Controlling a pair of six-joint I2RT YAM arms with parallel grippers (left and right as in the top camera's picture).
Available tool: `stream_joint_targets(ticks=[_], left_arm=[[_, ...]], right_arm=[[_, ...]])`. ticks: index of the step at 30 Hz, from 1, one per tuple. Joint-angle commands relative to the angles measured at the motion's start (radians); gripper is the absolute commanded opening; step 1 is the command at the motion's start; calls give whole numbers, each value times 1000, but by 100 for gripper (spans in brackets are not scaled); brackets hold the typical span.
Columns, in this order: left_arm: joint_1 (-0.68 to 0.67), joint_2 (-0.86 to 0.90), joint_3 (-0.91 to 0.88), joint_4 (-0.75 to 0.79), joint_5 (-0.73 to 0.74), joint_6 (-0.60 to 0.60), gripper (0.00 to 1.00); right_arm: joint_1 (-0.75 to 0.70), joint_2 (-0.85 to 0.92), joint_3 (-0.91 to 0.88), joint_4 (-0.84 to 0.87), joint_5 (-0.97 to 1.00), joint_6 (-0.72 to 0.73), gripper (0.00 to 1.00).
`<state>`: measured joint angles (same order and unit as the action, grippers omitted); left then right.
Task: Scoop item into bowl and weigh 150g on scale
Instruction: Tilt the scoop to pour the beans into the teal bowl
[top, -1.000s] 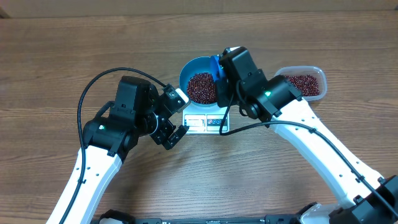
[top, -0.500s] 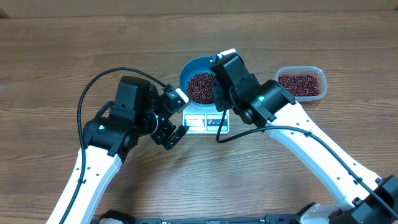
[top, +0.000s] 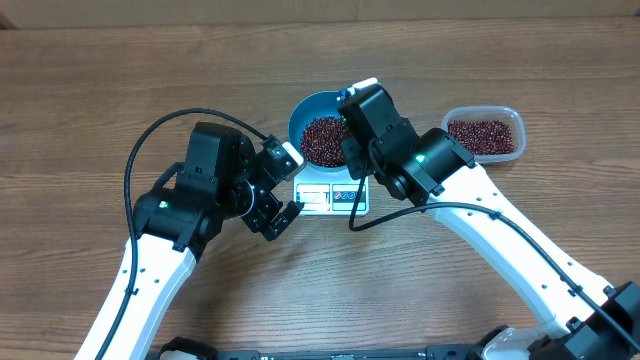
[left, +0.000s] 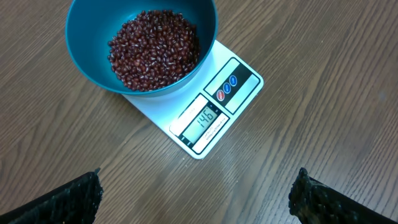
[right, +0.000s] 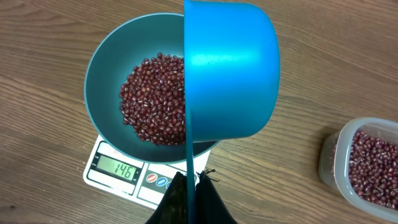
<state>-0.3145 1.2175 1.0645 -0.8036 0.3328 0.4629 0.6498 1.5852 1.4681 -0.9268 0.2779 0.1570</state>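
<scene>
The teal bowl stands on the white scale with a heap of red-brown beans inside. The scale's display shows 146. In the right wrist view my right gripper is shut on the thin handle of a blue scoop, which is turned on its side over the right part of the bowl. I cannot see into the scoop. My left gripper hangs open just left of the scale, nothing between its fingers. In its own view, bowl and scale lie ahead.
A clear plastic tub of more beans sits right of the bowl, also at the right edge of the right wrist view as the tub. Bare wooden table surrounds everything.
A second ago my right wrist was at a slightly different angle, with the scoop at the bowl's right rim. It turned in place over the bowl, then held still. The left arm has not moved.
</scene>
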Motion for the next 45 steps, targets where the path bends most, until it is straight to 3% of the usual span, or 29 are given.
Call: stream_joint_targets(ticks=[1,24,45], left_arm=[[-6,-2,-9,-1,-1,-14,99],[-6,-2,-9,-1,-1,-14,99],[-6,-2,-9,-1,-1,-14,100]], right_arm=[[6,-3,30,6,18,-36,4],[8,-3,30,15,22,-134,4],[8,-3,30,22,27,-128,4]])
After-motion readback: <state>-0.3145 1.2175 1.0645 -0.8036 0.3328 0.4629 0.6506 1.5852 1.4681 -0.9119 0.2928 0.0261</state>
